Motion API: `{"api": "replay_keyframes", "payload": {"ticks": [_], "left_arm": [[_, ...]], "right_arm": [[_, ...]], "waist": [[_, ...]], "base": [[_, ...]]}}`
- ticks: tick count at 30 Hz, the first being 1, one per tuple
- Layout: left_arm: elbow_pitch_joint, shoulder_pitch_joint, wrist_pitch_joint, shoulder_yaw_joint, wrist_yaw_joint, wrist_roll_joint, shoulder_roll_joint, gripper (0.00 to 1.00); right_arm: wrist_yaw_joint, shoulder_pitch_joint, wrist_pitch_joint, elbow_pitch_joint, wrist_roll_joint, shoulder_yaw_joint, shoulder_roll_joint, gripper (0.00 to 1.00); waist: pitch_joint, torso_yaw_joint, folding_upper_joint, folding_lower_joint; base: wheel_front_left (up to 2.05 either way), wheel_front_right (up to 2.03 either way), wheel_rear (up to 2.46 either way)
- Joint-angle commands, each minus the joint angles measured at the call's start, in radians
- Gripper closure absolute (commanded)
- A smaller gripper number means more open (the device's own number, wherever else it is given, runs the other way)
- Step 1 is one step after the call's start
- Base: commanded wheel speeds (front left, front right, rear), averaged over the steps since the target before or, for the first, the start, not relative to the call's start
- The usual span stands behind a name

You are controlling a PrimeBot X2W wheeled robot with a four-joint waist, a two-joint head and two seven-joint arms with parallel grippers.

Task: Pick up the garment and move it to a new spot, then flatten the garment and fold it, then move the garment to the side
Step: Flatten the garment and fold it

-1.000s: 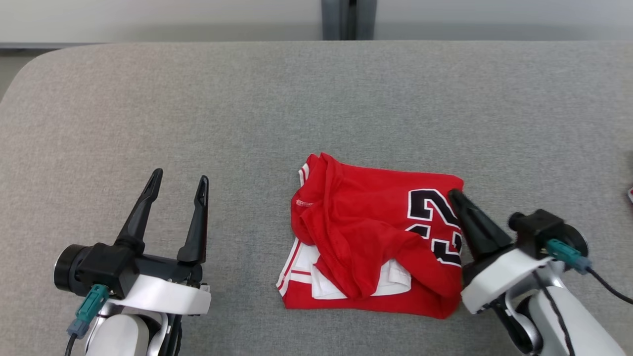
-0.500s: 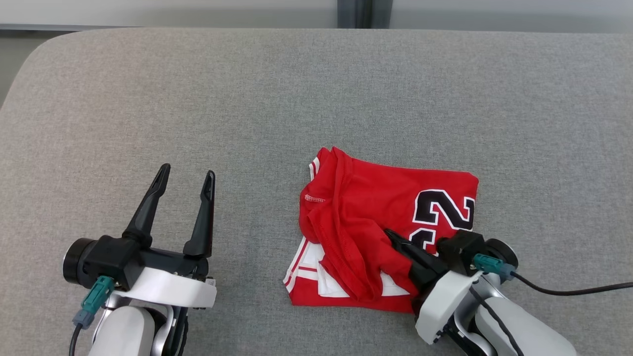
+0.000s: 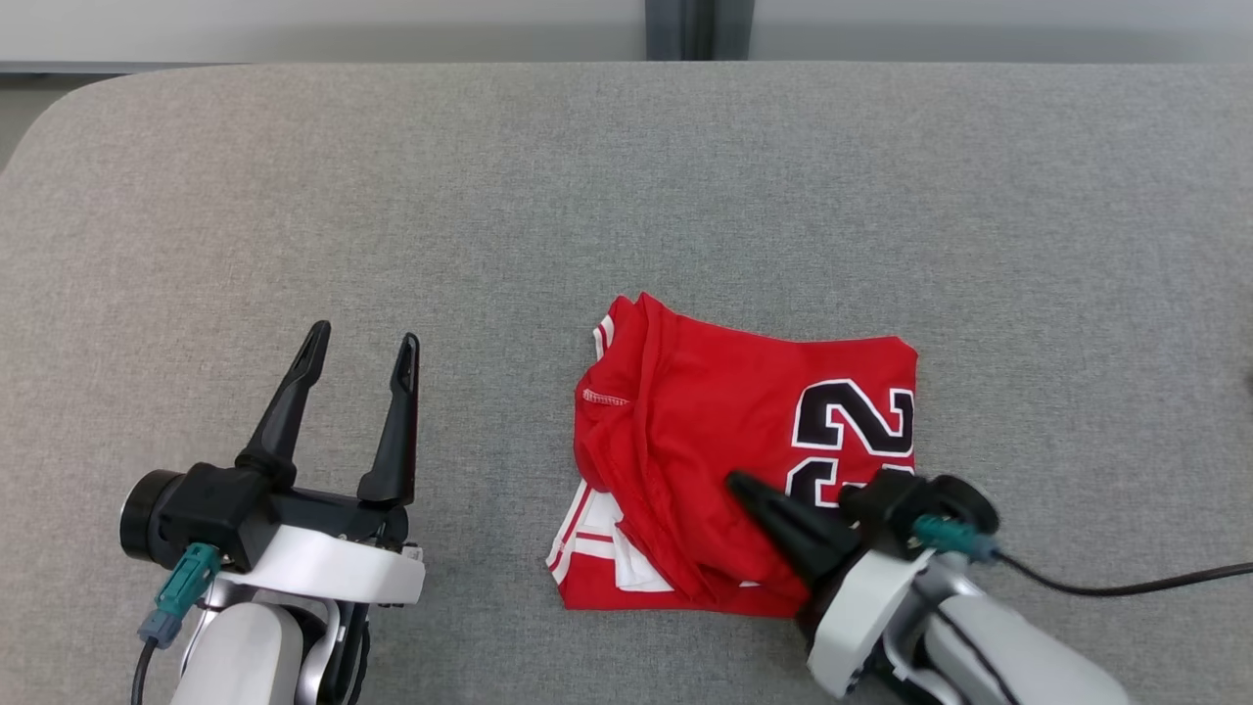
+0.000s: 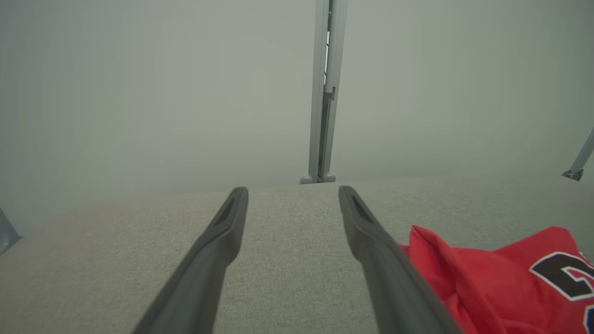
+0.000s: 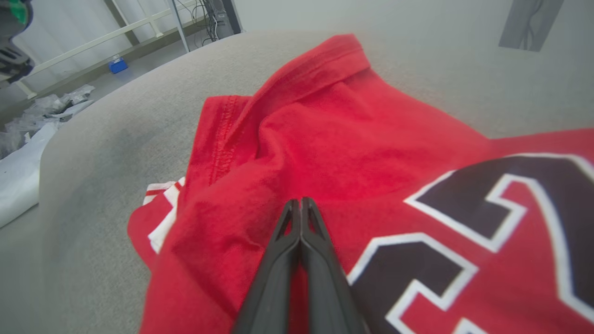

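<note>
The garment [image 3: 724, 431] is a red jersey with black-and-white numerals, lying loosely folded and wrinkled on the grey table [image 3: 626, 196]. White striped trim shows at its lower left. My right gripper [image 3: 736, 480] is shut and lies across the garment's lower middle, its tips pointing left. In the right wrist view the right gripper [image 5: 300, 202] has its fingers pressed together over the red garment [image 5: 334, 148], with no fabric seen between them. My left gripper [image 3: 362, 340] stands open over bare table, well left of the garment. In the left wrist view the garment [image 4: 487, 278] lies to the right of the left gripper [image 4: 293, 192].
The table's far edge and rounded left corner [image 3: 59, 108] border a pale wall with a grey post [image 3: 697, 29]. A black cable [image 3: 1126, 586] trails right from my right wrist. Beyond the table edge, white plastic sheets [image 5: 18, 167] lie on the floor.
My right gripper has moved from the garment's right edge to its lower middle, sweeping leftward, still shut. The left arm has stayed put. The camera has shifted slightly.
</note>
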Motion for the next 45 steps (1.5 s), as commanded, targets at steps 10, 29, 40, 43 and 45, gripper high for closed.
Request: {"api": "replay_keyframes", "payload": {"ticks": [10,29,40,43,45], "left_arm": [[-0.028,0.01,-0.004,0.024,0.007,0.016,0.012,0.0],[-0.072,0.072,0.007,0.038,0.033,0.031,0.044,0.0],[-0.1,0.113,0.027,0.035,0.052,0.021,0.056,0.0],[-0.105,0.112,0.029,0.034,0.052,0.019,0.057,0.0],[-0.107,0.114,0.032,0.032,0.054,0.017,0.058,0.0]], "right_arm": [[0.0,0.117,-0.031,-0.083,-0.074,-0.434,0.053,1.0],[0.0,0.392,0.058,-0.431,-0.283,-0.906,0.163,0.0],[0.0,0.515,0.11,-0.529,-0.3,-0.944,0.197,0.0],[0.0,0.515,0.115,-0.536,-0.301,-0.945,0.198,0.0],[0.0,0.514,0.119,-0.54,-0.301,-0.944,0.199,0.0]], "waist": [[-0.032,-0.044,0.0,0.0],[-0.111,-0.127,0.0,0.0],[-0.139,-0.14,0.0,0.0],[-0.138,-0.141,0.0,0.0],[-0.137,-0.141,0.0,0.0]], "base": [[0.0,0.0,0.0],[0.0,0.0,0.0],[0.0,0.0,0.0],[0.0,0.0,0.0],[0.0,0.0,0.0]]}}
